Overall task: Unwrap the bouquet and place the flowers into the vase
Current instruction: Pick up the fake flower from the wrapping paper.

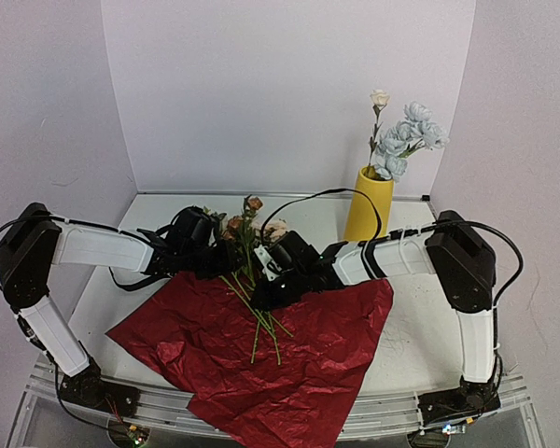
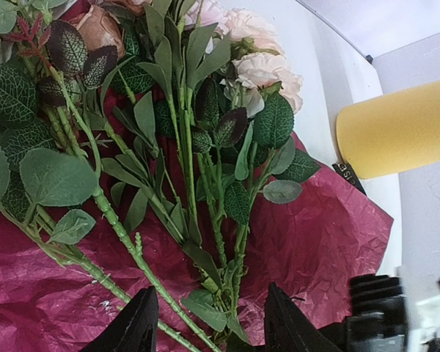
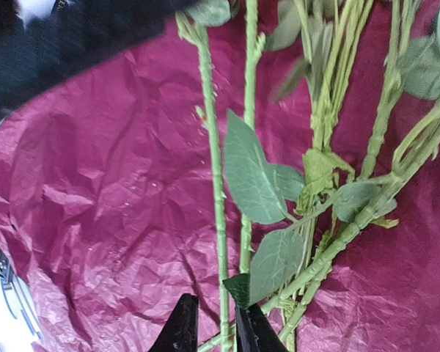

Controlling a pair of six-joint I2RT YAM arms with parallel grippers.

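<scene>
The bouquet lies opened out: its dark red crinkled paper point(image 1: 261, 364) is spread flat on the table. The loose flowers point(image 1: 247, 229) rest on it, stems point(image 1: 261, 322) pointing toward me. The yellow vase point(image 1: 368, 205) stands at the back right, holding pale blue and white blooms point(image 1: 406, 140). It also shows in the left wrist view point(image 2: 396, 128). My left gripper point(image 1: 222, 261) point(image 2: 209, 326) is open, straddling a cluster of leafy stems point(image 2: 238, 242) without touching them. My right gripper point(image 1: 261, 294) point(image 3: 218, 330) stands narrowly open around one thin stem point(image 3: 220, 220).
The two grippers are close together over the stems; the left one shows as a black blur point(image 3: 73, 37) in the right wrist view. White walls enclose the table on three sides. A black cable point(image 1: 308, 201) arcs above the flowers toward the vase.
</scene>
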